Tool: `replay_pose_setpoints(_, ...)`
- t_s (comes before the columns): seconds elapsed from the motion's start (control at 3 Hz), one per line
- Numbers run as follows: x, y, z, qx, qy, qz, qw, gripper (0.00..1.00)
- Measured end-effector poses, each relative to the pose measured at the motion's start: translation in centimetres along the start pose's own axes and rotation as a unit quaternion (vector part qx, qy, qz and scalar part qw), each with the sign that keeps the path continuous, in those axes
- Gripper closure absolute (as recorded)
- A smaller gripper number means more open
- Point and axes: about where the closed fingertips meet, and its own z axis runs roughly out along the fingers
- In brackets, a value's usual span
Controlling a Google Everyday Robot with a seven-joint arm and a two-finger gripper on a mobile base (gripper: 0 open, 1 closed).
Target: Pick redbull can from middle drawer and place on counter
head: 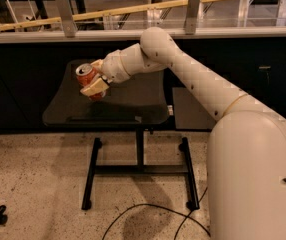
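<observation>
The redbull can (86, 77) is a small red-orange can with a silver top. It is held tilted just above the left part of a dark tabletop (128, 109). My gripper (94, 82) is at the end of the long white arm reaching in from the right, and its tan fingers (95, 88) are shut on the can's side. The can's middle is partly hidden behind the fingers. No drawer shows in this view.
The dark table stands on a black metal frame (140, 168) over a speckled floor. A black cable (148, 211) loops on the floor in front. A dark wall with a ledge and wooden rail (133, 8) runs behind. My white base (255, 184) fills the right foreground.
</observation>
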Motion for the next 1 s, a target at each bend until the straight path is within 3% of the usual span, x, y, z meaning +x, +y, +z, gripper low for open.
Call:
replay_pose_setpoints(0.33, 0.25, -0.01, -0.38, 0.011, 0.001, 0.007, 0.9999, 0.83)
replay_pose_setpoints(0.67, 0.26, -0.01, -0.40, 0.011, 0.002, 0.008, 0.9999, 0.86)
replay_pose_setpoints(1.0, 0.26, 0.00, -0.38, 0.011, 0.002, 0.008, 0.9999, 1.00)
